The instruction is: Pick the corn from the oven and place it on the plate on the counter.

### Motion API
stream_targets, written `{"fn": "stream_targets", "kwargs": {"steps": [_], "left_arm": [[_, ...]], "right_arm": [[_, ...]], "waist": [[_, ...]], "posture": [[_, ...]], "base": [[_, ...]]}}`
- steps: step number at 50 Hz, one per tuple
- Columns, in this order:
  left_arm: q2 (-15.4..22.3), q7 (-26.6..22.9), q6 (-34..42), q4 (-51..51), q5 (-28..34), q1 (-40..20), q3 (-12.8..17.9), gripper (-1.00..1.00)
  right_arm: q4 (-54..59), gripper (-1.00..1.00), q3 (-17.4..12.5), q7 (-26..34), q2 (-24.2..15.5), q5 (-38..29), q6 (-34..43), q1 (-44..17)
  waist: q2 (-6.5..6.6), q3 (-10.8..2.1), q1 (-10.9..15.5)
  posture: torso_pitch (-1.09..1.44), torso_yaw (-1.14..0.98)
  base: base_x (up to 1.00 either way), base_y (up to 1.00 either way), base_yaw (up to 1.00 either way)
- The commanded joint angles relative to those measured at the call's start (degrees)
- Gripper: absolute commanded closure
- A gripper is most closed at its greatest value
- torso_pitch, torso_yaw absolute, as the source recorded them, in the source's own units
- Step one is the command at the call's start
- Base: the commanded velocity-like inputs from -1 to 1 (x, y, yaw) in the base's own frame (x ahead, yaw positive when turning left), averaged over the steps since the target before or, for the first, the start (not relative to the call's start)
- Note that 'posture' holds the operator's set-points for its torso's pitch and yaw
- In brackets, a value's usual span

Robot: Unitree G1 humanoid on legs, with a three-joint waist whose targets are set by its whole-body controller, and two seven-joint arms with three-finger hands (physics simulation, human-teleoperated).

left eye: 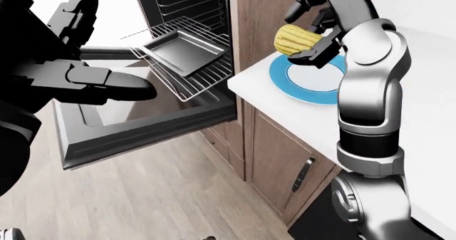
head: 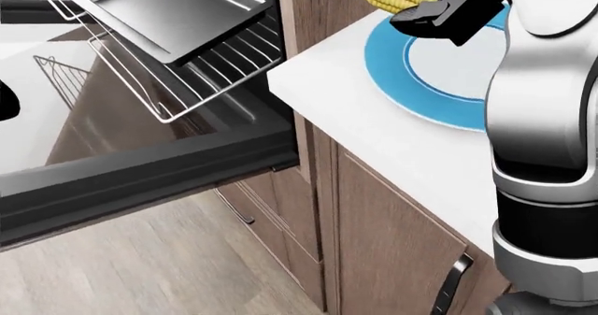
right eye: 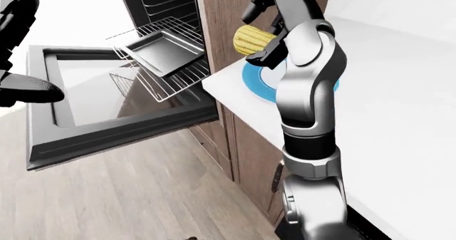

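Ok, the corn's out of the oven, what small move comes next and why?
Probably lower the right robot hand a little toward the blue plate: its fingers are closed on the corn, which hangs over the plate's left rim, not yet resting on it.

The round blue-rimmed white plate (left eye: 314,82) lies on the white table (left eye: 260,85), near its left edge in the left-eye view. The yellow ribbed corn cob (left eye: 295,38) is above the plate's upper-left rim, in the right robot hand (left eye: 311,34). Left of the table, the flat grey metal baking tray (left eye: 184,50) rests on the pulled-out wire oven rack (left eye: 203,74), above the lowered dark glass oven door (left eye: 139,128).
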Motion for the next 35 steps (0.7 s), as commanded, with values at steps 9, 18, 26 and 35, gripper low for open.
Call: {"fn": "stream_targets", "kwargs": {"steps": [9,18,26,35], "left_arm": [[1.5,-0.1,-2.3,0.0,0.7,0.8,2.6,-1.00],[1.8,0.1,-2.5,0.0,0.3,0.9,2.5,-1.00],[2.3,-0.2,-2.7,0.1,0.0,1.6,3.4,-1.00],[4.2,-1.0,-4.1,0.3,-1.3,4.0,5.8,-1.00]], "right_arm": [[0.1,1.00,0.5,-1.3,0.2,0.9,-1.4,-4.7],[1.0,1.00,0.7,-2.8,0.3,1.5,-2.6,-5.6],[10.3,1.00,0.7,-7.6,1.8,4.3,-5.8,-10.4],[35.8,1.00,2.0,-19.4,3.9,8.8,-15.0,-21.5]], "waist": [[3.63,-1.64,1.1],[-0.96,-1.45,1.4],[-0.22,-1.06,1.1],[1.63,-1.10,-0.9]], "posture": [[0.06,0.00],[0.06,0.00],[0.06,0.00],[0.06,0.00]], "base": [[0.00,0.00,-0.68],[0.00,0.00,-0.49],[0.00,0.00,0.00],[0.00,0.00,0.00]]}}
